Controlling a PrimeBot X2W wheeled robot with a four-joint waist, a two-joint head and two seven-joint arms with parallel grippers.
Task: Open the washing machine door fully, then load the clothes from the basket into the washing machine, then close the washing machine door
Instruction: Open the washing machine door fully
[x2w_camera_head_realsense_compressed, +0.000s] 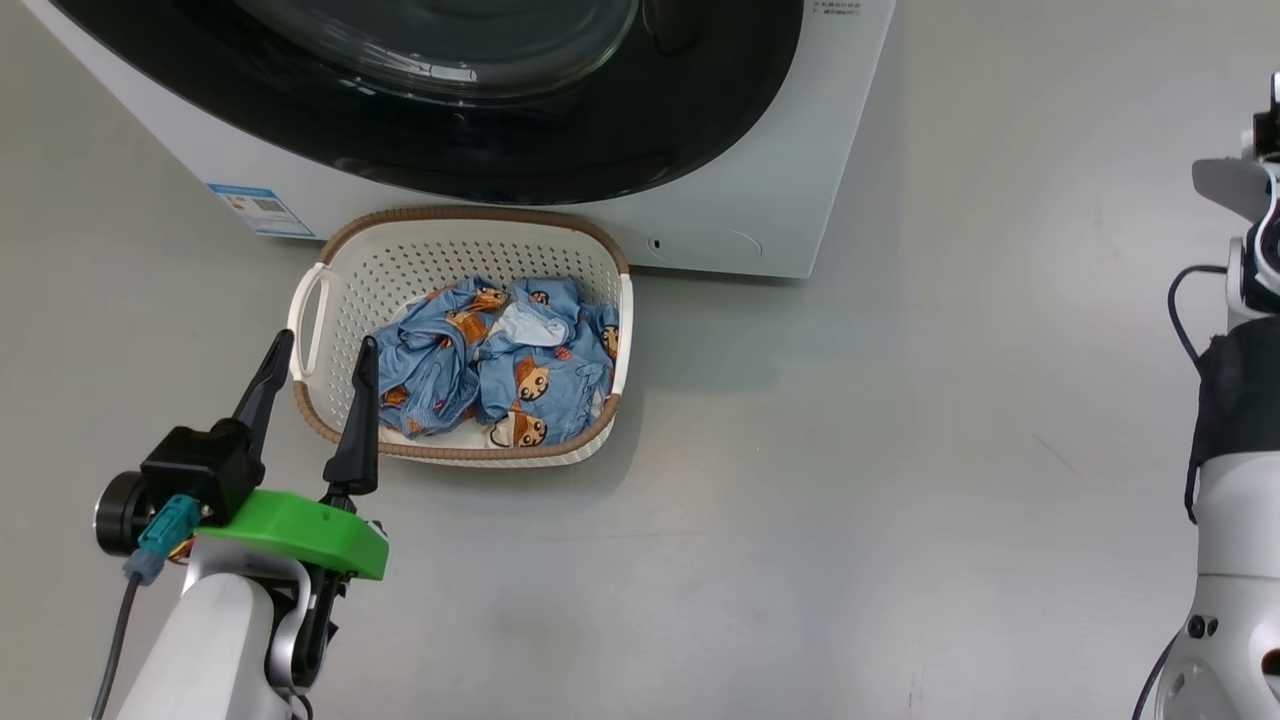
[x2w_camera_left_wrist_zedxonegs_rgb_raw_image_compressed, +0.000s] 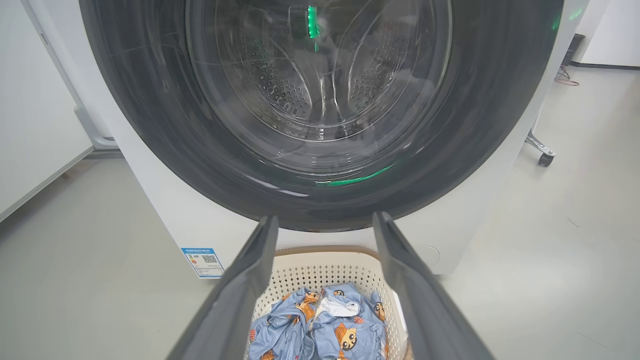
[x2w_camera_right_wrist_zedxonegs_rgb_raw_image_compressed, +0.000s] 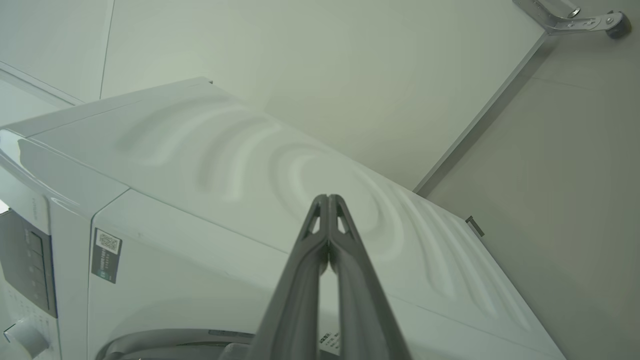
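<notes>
The washing machine (x2w_camera_head_realsense_compressed: 760, 180) stands at the top of the head view, and its door (x2w_camera_head_realsense_compressed: 500, 150), with a glossy black rim and a glass bowl, lies flat against the front. On the floor just before it sits the basket (x2w_camera_head_realsense_compressed: 450, 215), holding the crumpled light blue clothes (x2w_camera_head_realsense_compressed: 500, 370). My left gripper (x2w_camera_head_realsense_compressed: 320, 365) is open at the basket's near left corner, above its handle, holding nothing. The left wrist view looks between the open left gripper (x2w_camera_left_wrist_zedxonegs_rgb_raw_image_compressed: 326, 220) at the door (x2w_camera_left_wrist_zedxonegs_rgb_raw_image_compressed: 150, 125), the basket (x2w_camera_left_wrist_zedxonegs_rgb_raw_image_compressed: 320, 270) and the clothes (x2w_camera_left_wrist_zedxonegs_rgb_raw_image_compressed: 325, 330). My right gripper (x2w_camera_right_wrist_zedxonegs_rgb_raw_image_compressed: 327, 199) is shut on nothing, pointing at the machine's embossed white panel (x2w_camera_right_wrist_zedxonegs_rgb_raw_image_compressed: 200, 150).
A blue sticker (x2w_camera_head_realsense_compressed: 258, 208) marks the machine's lower left front. My pale right arm (x2w_camera_head_realsense_compressed: 1240, 500) stands at the right edge of the head view. A metal leg with a caster (x2w_camera_left_wrist_zedxonegs_rgb_raw_image_compressed: 542, 157) sits right of the machine, and a white panel (x2w_camera_left_wrist_zedxonegs_rgb_raw_image_compressed: 30, 125) to its left. Grey floor spreads around the basket.
</notes>
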